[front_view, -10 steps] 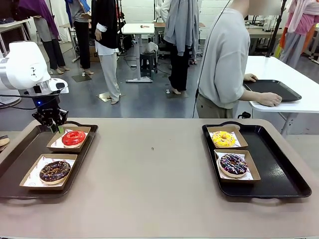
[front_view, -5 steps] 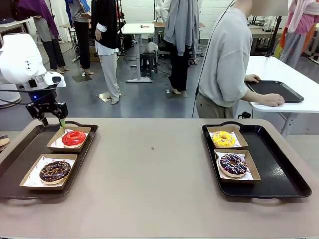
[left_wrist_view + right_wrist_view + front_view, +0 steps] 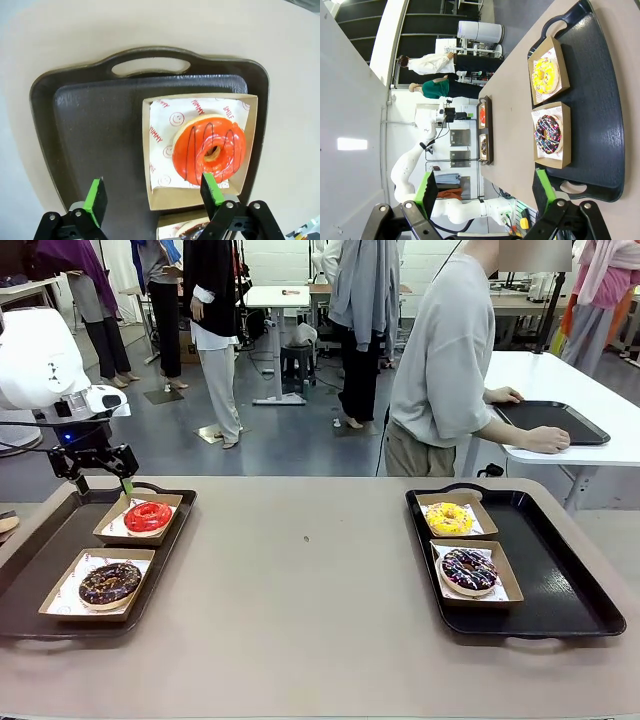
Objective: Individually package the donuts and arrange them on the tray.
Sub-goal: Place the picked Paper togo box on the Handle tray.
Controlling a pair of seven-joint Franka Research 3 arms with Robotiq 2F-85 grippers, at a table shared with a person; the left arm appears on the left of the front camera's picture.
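Two dark trays sit on the tan counter (image 3: 310, 620), one at its left edge and one at its right. The left tray (image 3: 40, 550) carries two open cardboard boxes lined with printed paper. The far box (image 3: 170, 502) holds the red-iced donut (image 3: 147, 517), which has thin dark stripes across its icing; the near box (image 3: 60, 595) holds the chocolate donut (image 3: 110, 582) with nut bits. The right tray (image 3: 560, 580) likewise carries two boxes: the yellow-iced donut (image 3: 449, 518) lies in the far one and the dark sprinkled donut (image 3: 469, 570) in the near one, just beside it.

The left tool (image 3: 97, 483) hangs above the far end of the left tray, short of its handle and over the red-iced donut's box, touching nothing. In the left wrist view its green-padded fingers (image 3: 96, 201) stand wide apart with nothing between them, the red donut below one of them.

The right tool (image 3: 487, 197) is raised high over the counter, its fingers spread apart and empty, pointing nearly level across the counter.

A person (image 3: 445, 360) in a grey top stands beyond the counter's far right corner, turned away, both hands on another dark tray (image 3: 550, 420) on a white table.
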